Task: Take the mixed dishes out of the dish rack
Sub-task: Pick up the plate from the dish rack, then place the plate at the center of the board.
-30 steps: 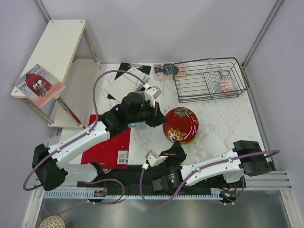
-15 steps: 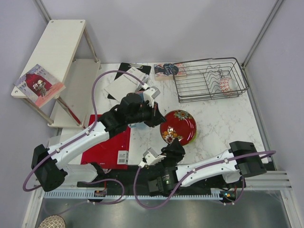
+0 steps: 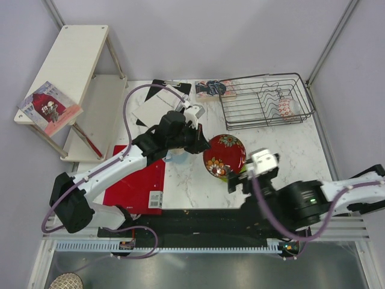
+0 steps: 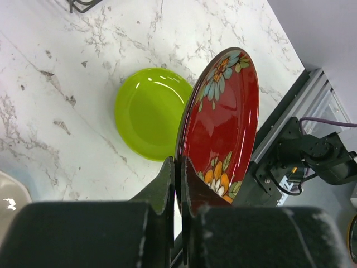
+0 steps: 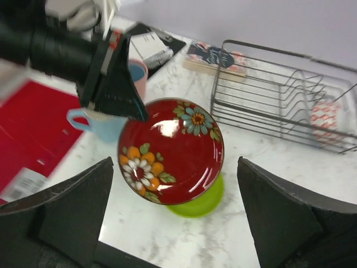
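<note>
1. Position. The red plate [image 5: 173, 151] is held tilted on edge above the desk [image 3: 283, 150]. Its lower rim is over the green plate [image 4: 148, 111], which lies flat on the desk. Contact between the two plates cannot be determined.
2. Fingers. The left fingers [image 4: 166, 187] are clamped on the red plate's rim. The right fingers [image 5: 72, 218] stand wide apart and empty, near the plate.
3. Handling. The plate appears to be glazed ceramic: probably stiff, slippery, fairly heavy and breakable. Grip at the rim, one pad on each face. Set down gently to avoid chipping.
4. Containers. The rack [image 3: 246, 105] holds one small patterned bowl [image 5: 326, 120] at its right end. No other dish shows in it. A pink cup [image 5: 140, 71] and a blue mug [image 5: 103, 124] stand on the desk.
</note>
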Robot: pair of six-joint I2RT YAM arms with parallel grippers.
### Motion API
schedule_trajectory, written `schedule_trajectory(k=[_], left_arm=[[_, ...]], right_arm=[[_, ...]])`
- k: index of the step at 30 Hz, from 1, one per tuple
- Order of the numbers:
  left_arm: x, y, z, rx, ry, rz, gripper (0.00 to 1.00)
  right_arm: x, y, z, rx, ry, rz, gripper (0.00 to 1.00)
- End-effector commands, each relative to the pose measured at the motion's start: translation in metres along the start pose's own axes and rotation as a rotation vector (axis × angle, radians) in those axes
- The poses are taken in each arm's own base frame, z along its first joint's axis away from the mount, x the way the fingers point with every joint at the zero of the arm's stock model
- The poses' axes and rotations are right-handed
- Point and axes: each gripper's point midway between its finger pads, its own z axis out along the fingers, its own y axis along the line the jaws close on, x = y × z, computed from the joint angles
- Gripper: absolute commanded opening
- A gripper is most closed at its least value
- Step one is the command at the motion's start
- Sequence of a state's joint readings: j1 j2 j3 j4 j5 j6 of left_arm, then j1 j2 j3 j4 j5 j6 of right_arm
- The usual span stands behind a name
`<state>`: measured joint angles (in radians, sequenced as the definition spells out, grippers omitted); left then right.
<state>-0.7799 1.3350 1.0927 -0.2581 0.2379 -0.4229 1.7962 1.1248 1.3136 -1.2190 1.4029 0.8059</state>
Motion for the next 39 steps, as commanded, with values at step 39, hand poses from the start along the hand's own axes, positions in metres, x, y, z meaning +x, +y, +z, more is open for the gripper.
schedule_trajectory(k=[39], left_arm=[[0.043,0.048,0.128,-0.080,0.174,-0.201,0.17]], right_arm=[[-0.023,-0.109,-0.008,0.062,-0.158,0.730,0.98]])
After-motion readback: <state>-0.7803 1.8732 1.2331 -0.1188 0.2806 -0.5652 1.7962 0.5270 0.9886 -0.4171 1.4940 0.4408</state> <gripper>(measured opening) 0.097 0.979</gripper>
